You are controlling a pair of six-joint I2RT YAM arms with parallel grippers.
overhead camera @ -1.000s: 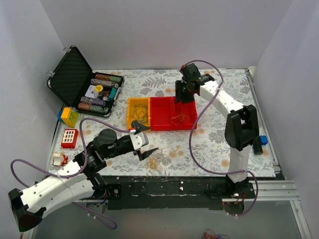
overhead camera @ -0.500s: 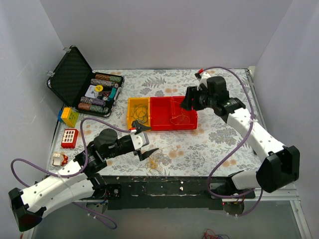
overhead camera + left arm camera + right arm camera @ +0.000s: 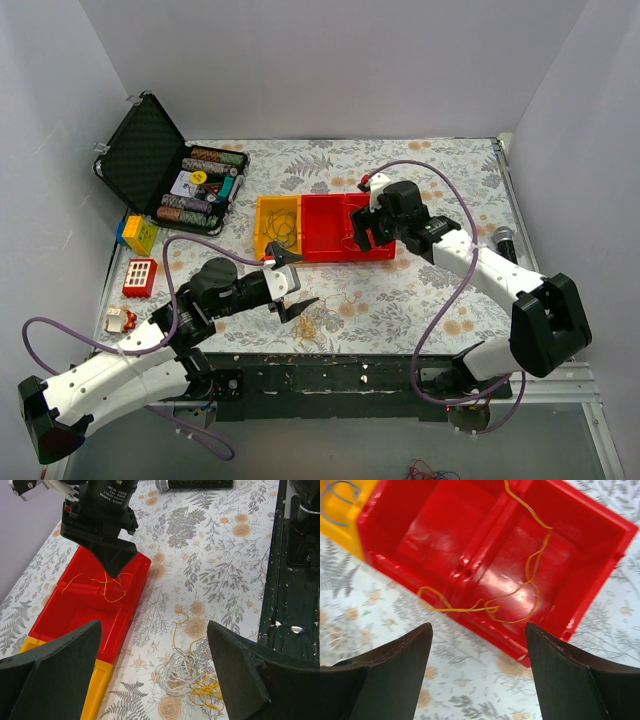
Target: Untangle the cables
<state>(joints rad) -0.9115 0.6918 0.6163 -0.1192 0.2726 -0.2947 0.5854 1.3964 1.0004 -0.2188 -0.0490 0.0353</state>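
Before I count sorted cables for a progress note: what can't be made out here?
- Loose tangle: strands overlap in left wrist view, too small in top view; count unclear.
- Yellow bin contents: cut by the edge in right wrist view, tiny from top.
- Yellow cable: its end leaves right wrist view's top edge.

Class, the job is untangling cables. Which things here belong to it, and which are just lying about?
Job: tangled cables; yellow cable in the red bin; dark cable in the yellow bin.
Lying about: case of chips; coloured block; red toy.
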